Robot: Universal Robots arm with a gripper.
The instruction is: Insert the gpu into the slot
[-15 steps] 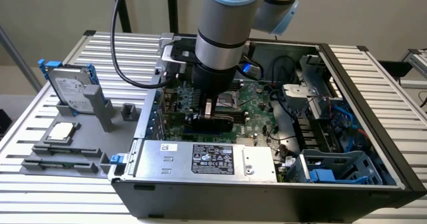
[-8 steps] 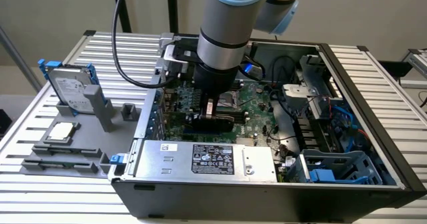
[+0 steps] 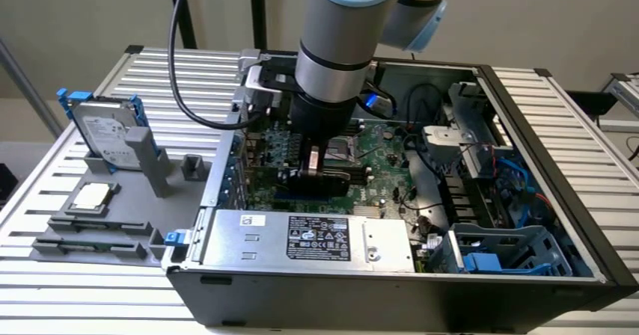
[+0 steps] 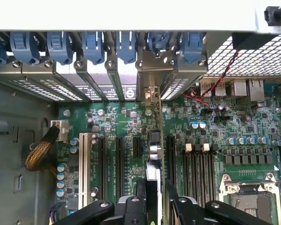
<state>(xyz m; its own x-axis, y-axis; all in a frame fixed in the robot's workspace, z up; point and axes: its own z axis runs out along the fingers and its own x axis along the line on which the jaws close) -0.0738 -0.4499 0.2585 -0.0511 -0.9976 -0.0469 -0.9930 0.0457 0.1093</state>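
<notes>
- Tray (image 3: pixel 150 215) of grey plastic sits on the slatted table at the exterior view's left. On it I see a hard drive (image 3: pixel 100 133) standing upright in a blue-edged holder, and a square chip (image 3: pixel 92 195) lying flat just below it in the frame.
- Next comes the open computer case (image 3: pixel 399 297), its dark wall running along the lower frame. A silver labelled power supply (image 3: pixel 310 238) sits in its lower middle.
- The arm (image 3: pixel 340 36) drops in from the top middle of the exterior view. It puts the claw (image 3: pixel 313 169) low over the green board (image 3: pixel 384 155).
- The claw is clamped on the black card (image 3: pixel 334 184), one finger on each face.
- On the wrist view the card (image 4: pixel 153 145) shows edge-on between the two dark fingers (image 4: pixel 140 190). It stands upright, with its metal end at the case wall under the row of blue clips (image 4: pixel 91 44).
- It runs parallel to the board's long slots. A white slot (image 4: pixel 83 164) and a black slot (image 4: pixel 118 161) lie on one side, and another black slot (image 4: pixel 171 159) lies just beside it on the other.
- The connector right under the card is hidden by the card itself, so I cannot tell whether the edge is seated.
- A blue drive cage (image 3: pixel 499 249) fills the case's lower corner at the exterior view's right.
</notes>
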